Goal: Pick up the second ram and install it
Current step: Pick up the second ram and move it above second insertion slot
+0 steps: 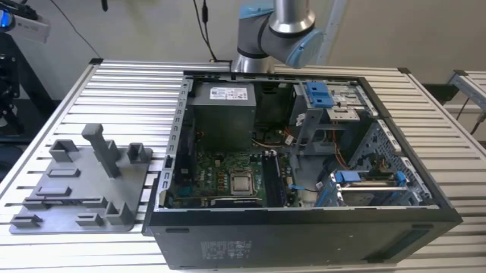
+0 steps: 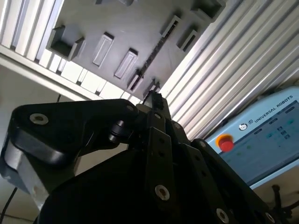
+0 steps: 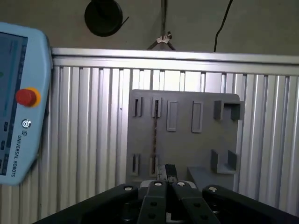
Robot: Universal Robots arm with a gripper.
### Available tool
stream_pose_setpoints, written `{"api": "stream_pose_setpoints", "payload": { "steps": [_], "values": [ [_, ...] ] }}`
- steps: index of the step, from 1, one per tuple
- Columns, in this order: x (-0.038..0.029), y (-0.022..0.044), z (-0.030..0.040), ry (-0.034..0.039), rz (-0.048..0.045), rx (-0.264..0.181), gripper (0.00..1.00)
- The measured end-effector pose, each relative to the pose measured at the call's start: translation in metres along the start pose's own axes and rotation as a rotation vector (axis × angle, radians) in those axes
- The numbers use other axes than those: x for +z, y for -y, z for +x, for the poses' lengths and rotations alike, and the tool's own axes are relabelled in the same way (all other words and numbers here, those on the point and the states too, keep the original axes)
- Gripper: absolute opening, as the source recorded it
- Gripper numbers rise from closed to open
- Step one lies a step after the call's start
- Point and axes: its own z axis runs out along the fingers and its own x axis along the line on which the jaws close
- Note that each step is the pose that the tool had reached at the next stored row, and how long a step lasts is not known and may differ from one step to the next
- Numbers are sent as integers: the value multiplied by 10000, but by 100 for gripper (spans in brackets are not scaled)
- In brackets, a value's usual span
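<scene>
In both wrist views my gripper hangs high above the grey holder plate, its dark fingers closed together with nothing between them. A thin dark ram stands on edge in a long slot of that plate, directly in line with the fingertips; its colour cannot be told from this edge-on angle. In the exterior view the holder plate lies to the left of the open computer case, whose motherboard with dark memory slots faces up.
A pale blue teach pendant with a red stop button lies on the ribbed aluminium table. The holder plate carries a tall post and several raised blocks. Blue drive clips and a drive cage stand inside the case.
</scene>
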Motion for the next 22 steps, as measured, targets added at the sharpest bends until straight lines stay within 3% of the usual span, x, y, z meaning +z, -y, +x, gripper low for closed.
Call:
{"api": "stream_pose_setpoints", "payload": {
  "steps": [2,5,6,11,20,22],
  "values": [
    [5,-2,0,108,1,-10,11],
    [9,-6,-1,361,-6,-15,11],
    [9,-7,-1,406,-42,-23,11],
    [12,-24,-1,428,-189,-94,11],
    [13,-31,-2,428,-201,-94,11],
    [13,-32,-2,428,-201,-94,17]
  ]
}}
